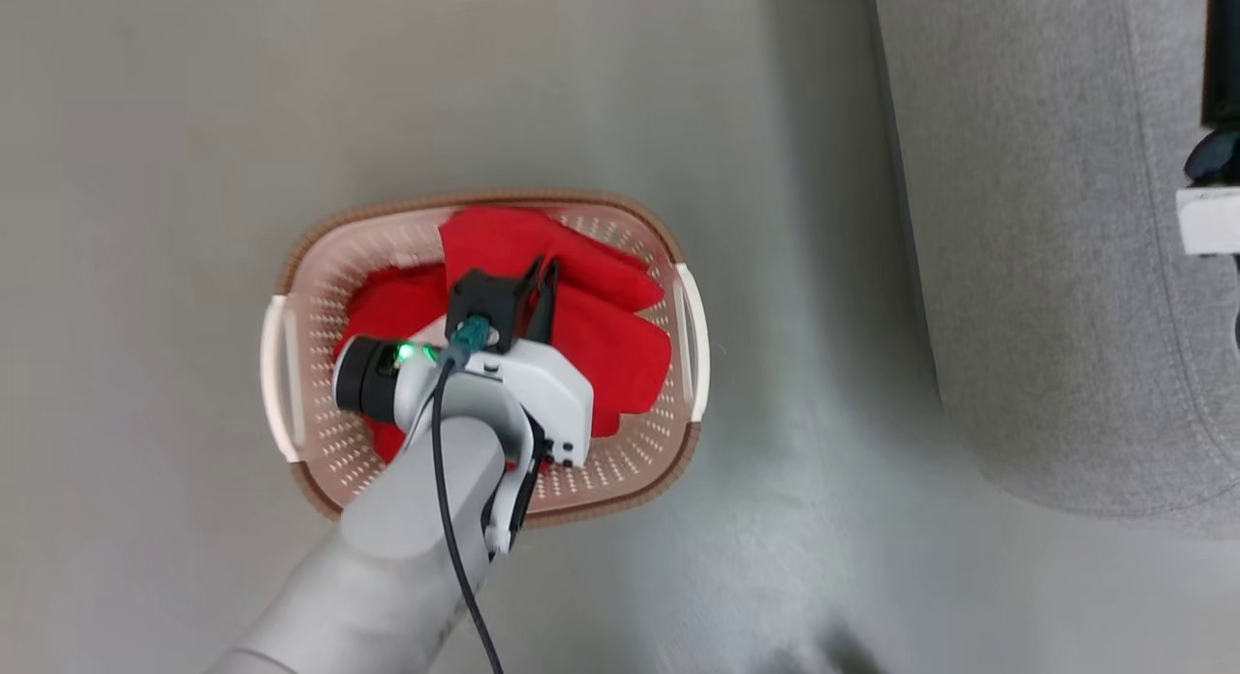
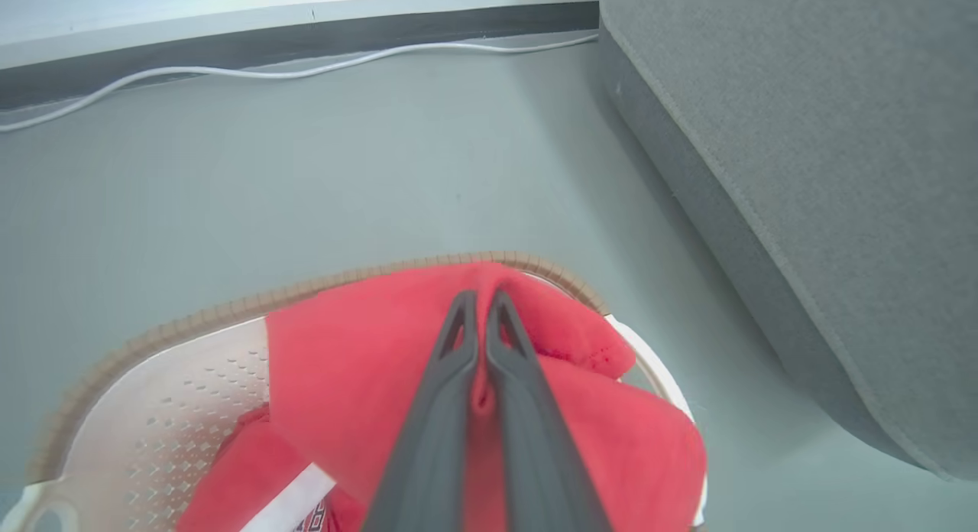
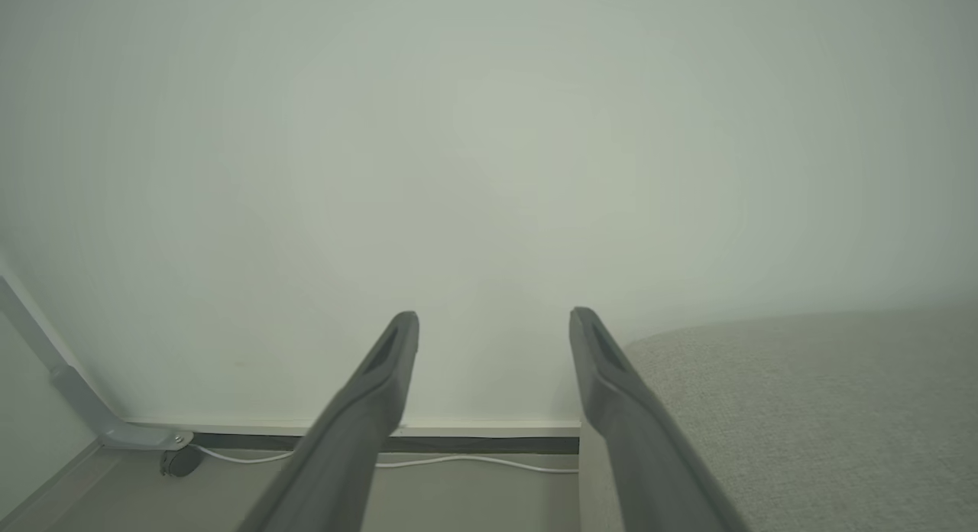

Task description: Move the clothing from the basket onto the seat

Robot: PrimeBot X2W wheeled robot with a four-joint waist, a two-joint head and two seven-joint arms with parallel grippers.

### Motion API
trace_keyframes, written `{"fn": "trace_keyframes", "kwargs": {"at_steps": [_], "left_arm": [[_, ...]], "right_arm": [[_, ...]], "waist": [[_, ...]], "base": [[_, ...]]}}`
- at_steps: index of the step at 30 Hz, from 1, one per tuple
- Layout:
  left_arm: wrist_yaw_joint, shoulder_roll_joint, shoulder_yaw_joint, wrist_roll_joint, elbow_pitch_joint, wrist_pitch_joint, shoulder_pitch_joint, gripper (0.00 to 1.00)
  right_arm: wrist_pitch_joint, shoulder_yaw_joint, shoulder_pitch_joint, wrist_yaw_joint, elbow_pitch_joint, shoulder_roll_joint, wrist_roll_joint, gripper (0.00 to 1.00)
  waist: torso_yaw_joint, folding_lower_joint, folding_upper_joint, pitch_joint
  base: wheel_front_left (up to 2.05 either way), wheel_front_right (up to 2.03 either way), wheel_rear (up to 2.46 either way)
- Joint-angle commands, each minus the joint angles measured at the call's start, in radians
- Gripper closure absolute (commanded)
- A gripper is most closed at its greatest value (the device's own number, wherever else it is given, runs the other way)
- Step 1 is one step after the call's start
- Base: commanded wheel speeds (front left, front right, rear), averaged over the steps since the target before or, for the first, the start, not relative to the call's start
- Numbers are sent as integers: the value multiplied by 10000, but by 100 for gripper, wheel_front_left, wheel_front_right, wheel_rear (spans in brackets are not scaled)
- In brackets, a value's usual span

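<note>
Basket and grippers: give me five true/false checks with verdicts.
1. The left gripper is shut on the clothing in the basket. True.
2. The right gripper is shut. False: its fingers stand wide apart with nothing between them.
3. Red clothing lies on the seat. False: the red clothing in view is all in the basket.
4. The basket stands on the floor, apart from the seat. True.
5. The basket is tipped on its side. False: it sits upright, opening upward.
</note>
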Motion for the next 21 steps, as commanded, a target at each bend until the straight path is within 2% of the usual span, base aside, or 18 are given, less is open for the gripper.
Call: {"fn": "trace_keyframes", "kwargs": {"at_steps": [1, 21], "left_arm": [[-51, 29, 347, 201, -292, -102, 349, 100], [-739, 29, 3232, 3093, -3092, -102, 2443, 100]], "right_arm": [[-59, 75, 473, 42, -115, -168, -150, 0], [-59, 427, 1932, 42, 778, 257, -677, 0]], "waist": [[308, 0, 0, -608], [1013, 0, 0, -3101]], "base": [[0, 0, 0], [0, 0, 0]]}}
